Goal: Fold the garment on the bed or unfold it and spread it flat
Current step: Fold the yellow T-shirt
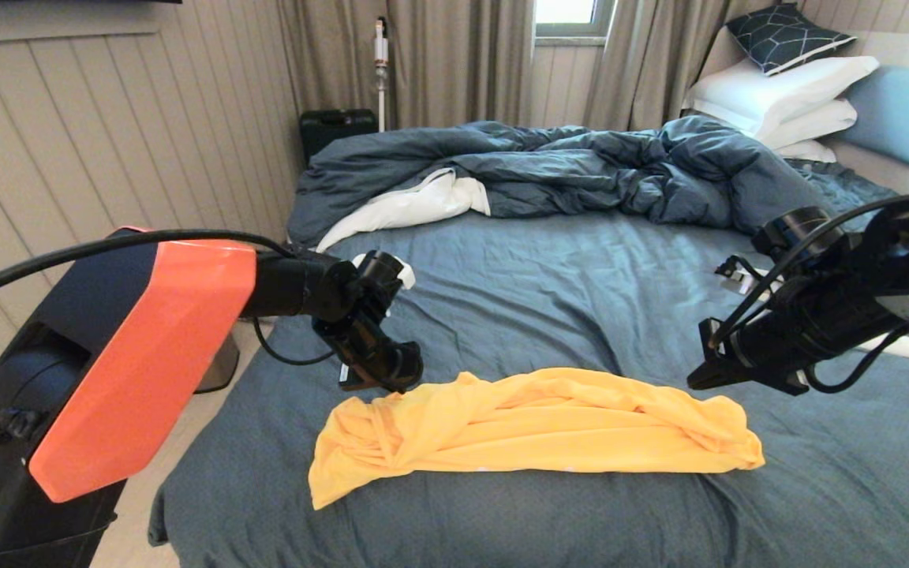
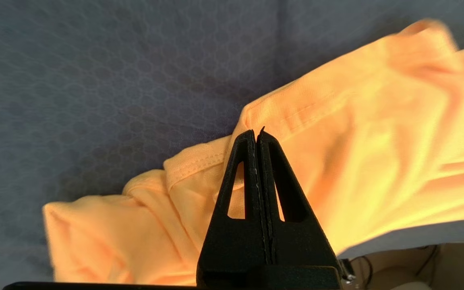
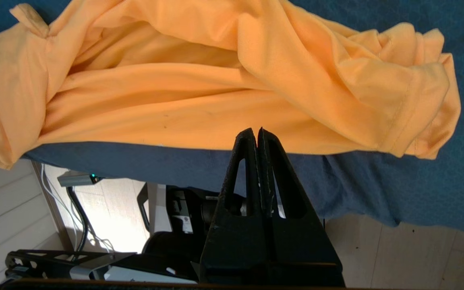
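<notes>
Daylight enters from the window (image 1: 566, 17) at the far wall and fills the room evenly, bright but soft. Shadows on the bed (image 1: 549, 292) are faint, pooling in the sheet's creases. In the left wrist view the garment (image 2: 377, 133) glows almost washed out (its far edge smeared with blur), while the sheet beside it looks dim. The right wrist view is sharper, with pale glare on the floor (image 3: 107, 217).

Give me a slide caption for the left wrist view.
Left gripper shut above the bunched yellow garment on the blue bed.
</notes>
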